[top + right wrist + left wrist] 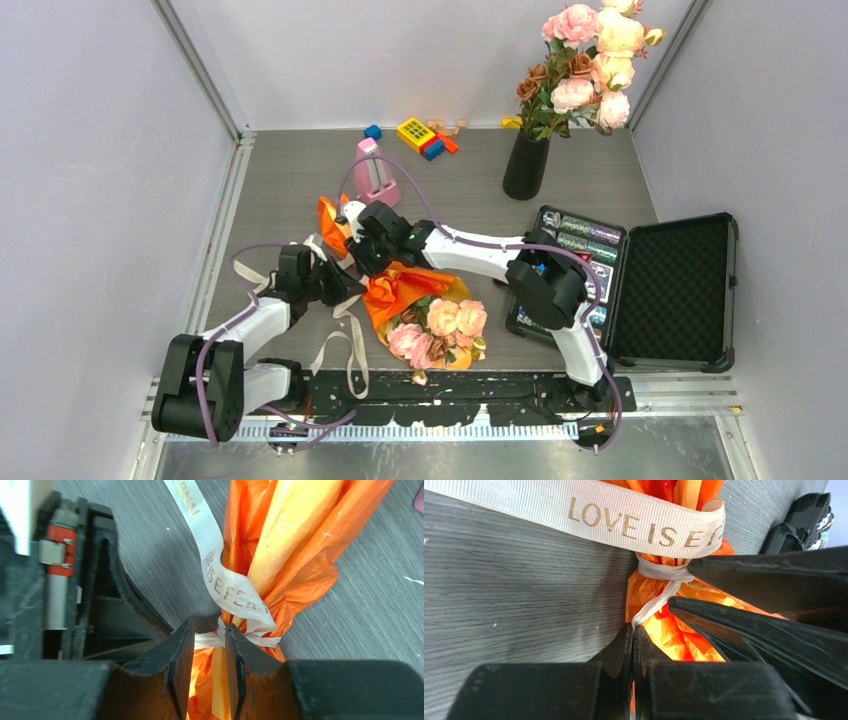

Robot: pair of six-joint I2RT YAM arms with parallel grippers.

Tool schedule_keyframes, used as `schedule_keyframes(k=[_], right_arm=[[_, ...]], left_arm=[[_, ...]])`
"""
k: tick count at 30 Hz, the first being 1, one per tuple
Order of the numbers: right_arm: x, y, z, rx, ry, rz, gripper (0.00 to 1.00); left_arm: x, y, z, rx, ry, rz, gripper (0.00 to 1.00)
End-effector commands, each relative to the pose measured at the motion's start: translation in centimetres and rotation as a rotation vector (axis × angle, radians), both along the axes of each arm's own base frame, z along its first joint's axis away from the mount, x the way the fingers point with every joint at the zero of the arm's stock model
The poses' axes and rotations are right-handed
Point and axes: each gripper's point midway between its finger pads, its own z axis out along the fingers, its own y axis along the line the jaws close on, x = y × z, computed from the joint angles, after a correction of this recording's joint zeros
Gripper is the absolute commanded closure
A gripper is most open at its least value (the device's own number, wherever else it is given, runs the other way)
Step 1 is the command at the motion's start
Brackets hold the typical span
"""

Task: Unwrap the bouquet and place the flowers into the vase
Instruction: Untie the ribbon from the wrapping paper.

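Closely, right tool (209, 630) straddles bouquet's (400, 290) ribbon (220, 575), left tool (632, 628) pinching it.

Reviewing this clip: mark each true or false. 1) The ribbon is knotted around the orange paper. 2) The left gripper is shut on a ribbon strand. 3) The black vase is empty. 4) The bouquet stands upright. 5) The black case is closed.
1. The ribbon is knotted around the orange paper. True.
2. The left gripper is shut on a strand of the ribbon. True.
3. The vase is empty. False: it already holds pink and peach flowers.
4. The bouquet stands upright. False: it lies wrapped on the table.
5. The black case is closed. False: its lid lies open.
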Motion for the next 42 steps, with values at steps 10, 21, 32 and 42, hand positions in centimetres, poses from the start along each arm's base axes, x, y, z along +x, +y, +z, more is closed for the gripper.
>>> schedule_keyframes(k=[10,21,32,42], right_arm=[[1.8,-1.0,-1.1,-0.095,-0.095,-0.017,0.67],[3.0,-1.5,-1.3,-0.115,-0.146,-0.071,0.98],[2.6,0.0,4.5,0.003,-0.186,-0.045,1.0],[0.9,1.9,7.3,0.104,-0.089,0.0,1.0]], left_arm=[[0.7,-0.3,1.1,-0.021,-0.032,-0.008,1.0],[0.7,-0.4,1.0,-0.021,-0.028,-0.013,1.0],[0.9,-0.5,1.4,-0.028,-0.035,-0.017,1.0],[0.6,-0.3,0.7,-0.006,-0.01,-0.019,1.0]])
